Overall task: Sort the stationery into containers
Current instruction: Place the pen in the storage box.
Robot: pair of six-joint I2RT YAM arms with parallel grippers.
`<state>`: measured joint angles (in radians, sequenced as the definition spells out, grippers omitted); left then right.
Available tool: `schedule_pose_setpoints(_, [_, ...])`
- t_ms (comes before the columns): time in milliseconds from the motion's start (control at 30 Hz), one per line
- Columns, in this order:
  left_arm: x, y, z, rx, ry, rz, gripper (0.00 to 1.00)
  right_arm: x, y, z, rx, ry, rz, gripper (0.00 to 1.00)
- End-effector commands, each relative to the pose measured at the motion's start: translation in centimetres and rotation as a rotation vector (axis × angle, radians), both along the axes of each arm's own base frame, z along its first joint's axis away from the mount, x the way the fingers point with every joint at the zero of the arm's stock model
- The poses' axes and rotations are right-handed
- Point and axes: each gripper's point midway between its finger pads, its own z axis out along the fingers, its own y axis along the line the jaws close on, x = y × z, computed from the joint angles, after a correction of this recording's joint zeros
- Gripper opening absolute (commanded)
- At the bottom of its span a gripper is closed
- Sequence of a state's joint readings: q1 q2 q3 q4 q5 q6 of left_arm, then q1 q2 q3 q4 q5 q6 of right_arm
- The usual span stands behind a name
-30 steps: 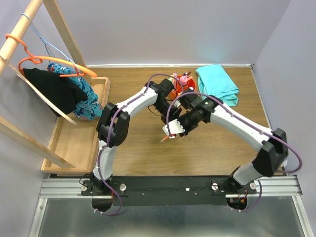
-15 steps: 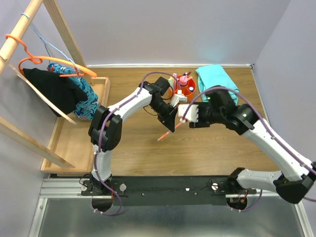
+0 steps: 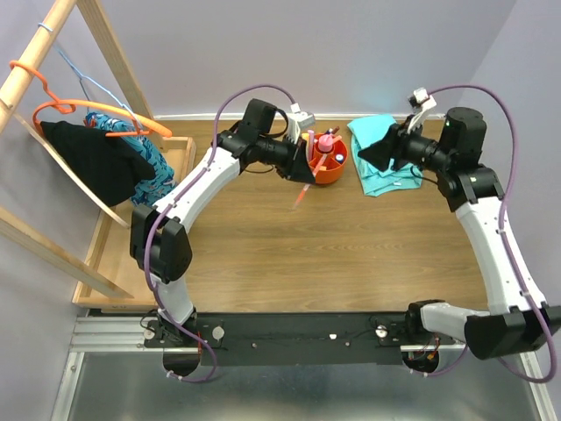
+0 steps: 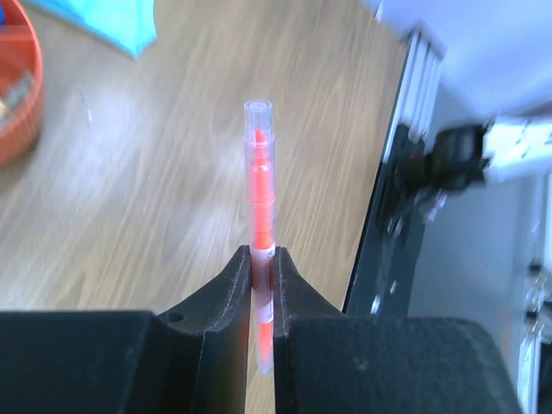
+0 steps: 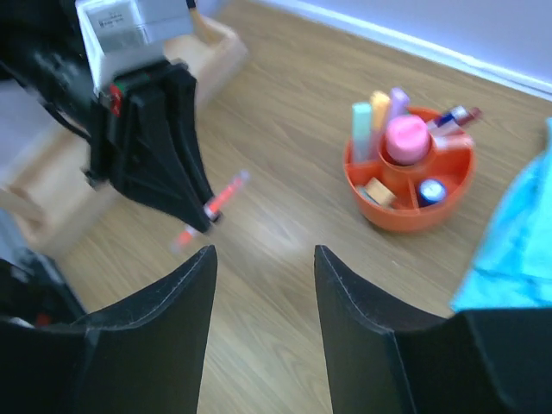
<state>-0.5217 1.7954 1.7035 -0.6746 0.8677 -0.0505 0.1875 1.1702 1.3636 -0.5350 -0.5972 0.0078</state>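
One orange-red pen (image 3: 301,196) is now in the sole custody of the left gripper (image 3: 303,179), whose jaws are clamped on its lower barrel. A moment ago both grippers met at the centre of the top view with the pen between them. The right gripper (image 3: 368,153) now stands withdrawn at the upper right of that view, over the teal cloth (image 3: 379,184), jaws apart and empty. I judge the handover to the right gripper the outstanding step. The pen hangs above the table (image 3: 263,254), just left of and below the orange tub (image 3: 331,174) in the frame, not yet over any compartment. The left wrist view confirms the grip: the fingers (image 4: 231,289) pinch the pen (image 4: 260,172) with most of its length projecting, clear end outermost. It shows only a sliver of the tub (image 4: 21,103) at its upper left. The right wrist view supplies what that lacks, namely the tub's contents: pastel highlighters (image 5: 362,129), pink glue bottle (image 5: 405,138), tan eraser (image 5: 379,191) and blue-capped bottle (image 5: 429,191). It also shows the open gap between its own fingers (image 5: 164,328). Which compartment has room for the pen I cannot tell.
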Motion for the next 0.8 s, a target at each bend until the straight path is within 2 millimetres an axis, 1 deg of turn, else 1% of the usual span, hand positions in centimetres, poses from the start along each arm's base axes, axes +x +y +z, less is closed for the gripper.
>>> schedule_pose_setpoints(0, [3.5,-1.8,7.8,-0.275,-0.07,0.086,0.0,0.1,3.1,3.9,0.348,0.078,0.228,0.57])
schedule_pose_setpoints(33, [3.9,-1.9,8.6,-0.31,-0.063,0.093,0.0,-0.5,3.6,4.1,0.363,0.078,0.295,0.57])
schedule_pose_setpoints(67, [4.5,-2.1,9.1,-0.341,-0.047,0.095,0.0,-0.4,3.9,4.5,0.389,0.048,0.326,0.57])
schedule_pose_setpoints(100, [4.7,-2.3,10.3,-0.385,-0.031,0.087,0.0,-0.7,4.1,4.5,0.396,0.036,0.358,0.58])
schedule_pose_setpoints(200, [5.1,-2.7,11.0,-0.41,-0.053,0.064,0.0,-0.4,4.5,3.6,0.398,0.02,0.407,0.59])
schedule_pose_setpoints(233, [5.1,-2.8,11.0,-0.416,-0.048,0.058,0.0,-0.1,4.5,3.0,0.396,0.026,0.412,0.59])
schedule_pose_setpoints(300, [5.3,-3.0,10.9,-0.415,-0.046,0.062,0.0,0.2,4.5,2.7,0.393,0.012,0.41,0.58])
schedule_pose_setpoints(533, [5.1,-4.0,10.7,-0.423,-0.062,0.033,0.0,1.4,4.5,2.8,0.394,-0.011,0.391,0.57])
schedule_pose_setpoints(667, [4.7,-4.5,10.5,-0.423,-0.047,0.024,0.0,2.7,4.5,2.9,0.405,-0.023,0.36,0.56])
schedule_pose_setpoints(767, [4.4,-4.5,10.5,-0.426,-0.034,0.018,0.0,3.7,4.5,2.6,0.406,-0.018,0.334,0.55])
